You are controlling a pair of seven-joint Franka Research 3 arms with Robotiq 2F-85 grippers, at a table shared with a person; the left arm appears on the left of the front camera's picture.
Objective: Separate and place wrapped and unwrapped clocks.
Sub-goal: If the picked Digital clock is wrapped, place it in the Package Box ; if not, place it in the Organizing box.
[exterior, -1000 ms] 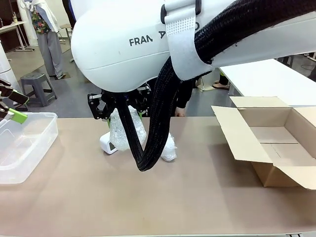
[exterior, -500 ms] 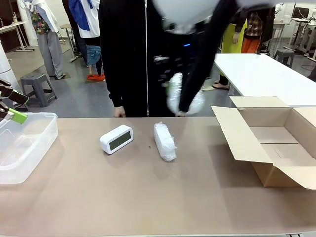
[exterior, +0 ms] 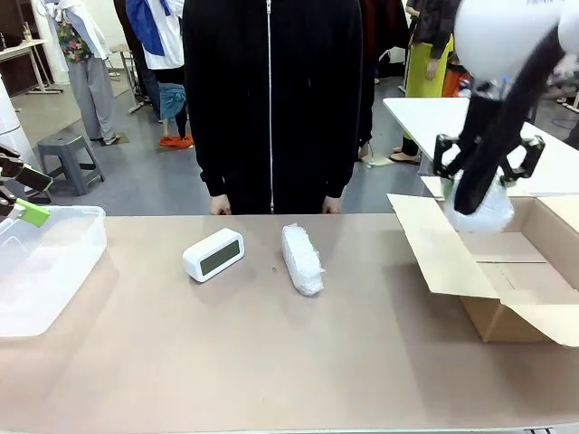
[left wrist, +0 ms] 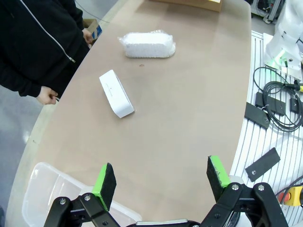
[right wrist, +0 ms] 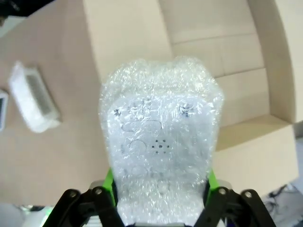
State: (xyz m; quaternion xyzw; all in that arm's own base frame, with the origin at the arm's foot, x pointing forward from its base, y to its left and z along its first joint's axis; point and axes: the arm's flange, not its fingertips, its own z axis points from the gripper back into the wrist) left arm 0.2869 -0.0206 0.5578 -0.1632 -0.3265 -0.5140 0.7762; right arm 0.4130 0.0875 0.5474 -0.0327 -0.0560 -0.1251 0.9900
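My right gripper [exterior: 481, 185] is shut on a bubble-wrapped clock [exterior: 479, 206], which hangs over the open cardboard box [exterior: 507, 271] at the right. In the right wrist view that wrapped clock [right wrist: 161, 146] sits between the green pads [right wrist: 109, 182], with the box [right wrist: 213, 47] below it. A second wrapped clock [exterior: 301, 259] lies on the table's middle. The bare white clock [exterior: 213, 254] rests just left of it. My left gripper [left wrist: 161, 176] hangs open above the table's left end, away from the bare clock [left wrist: 117, 93] and the wrapped one [left wrist: 147, 45].
A clear plastic tub [exterior: 45, 267] stands at the left edge, under my left gripper [exterior: 23, 206]. A person in black stands at the far side, with a hand [left wrist: 45, 96] resting on the table's edge. The box flaps [exterior: 434, 244] stick out toward the middle.
My right arm has lifted one wrapped clock from the table's middle and swung it right, over the cardboard box. The left arm, the bare clock and the other wrapped one have stayed put.
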